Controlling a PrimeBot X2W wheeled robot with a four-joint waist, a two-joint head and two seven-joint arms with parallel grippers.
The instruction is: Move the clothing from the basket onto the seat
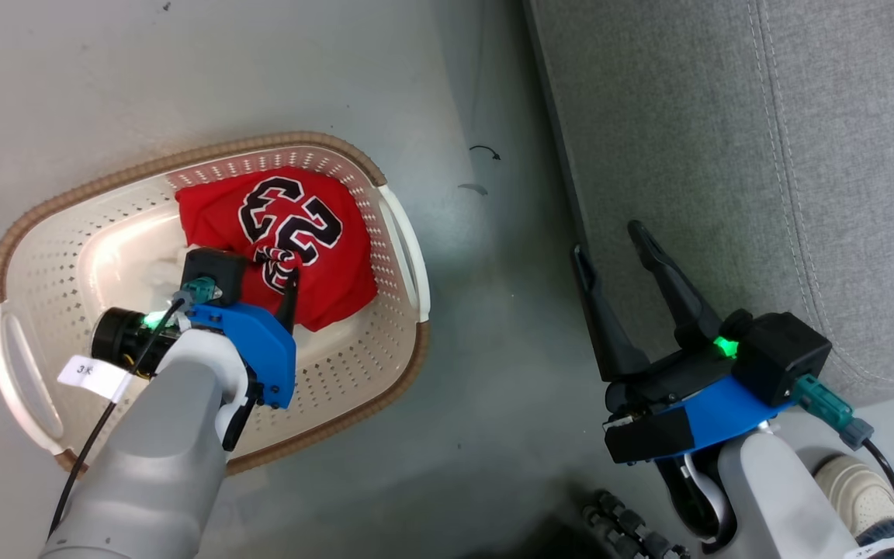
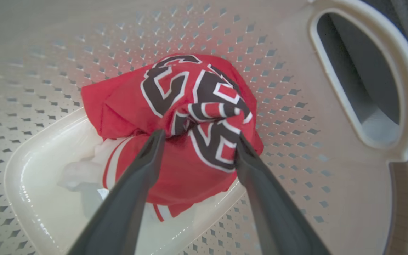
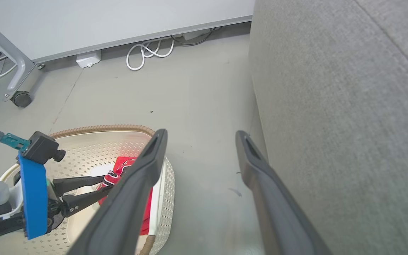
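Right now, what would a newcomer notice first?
The red jersey with big black-and-white numerals, crumpled in the cream basket, stands out first. The left gripper is pressed into it, jaws open around a bunched fold. The right gripper hangs open beside the grey sofa.

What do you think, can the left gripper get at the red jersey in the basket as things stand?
Probably yes. The left gripper is down inside the basket, its open fingers straddling a bunched fold of the red jersey, and nothing lies between them and the cloth.
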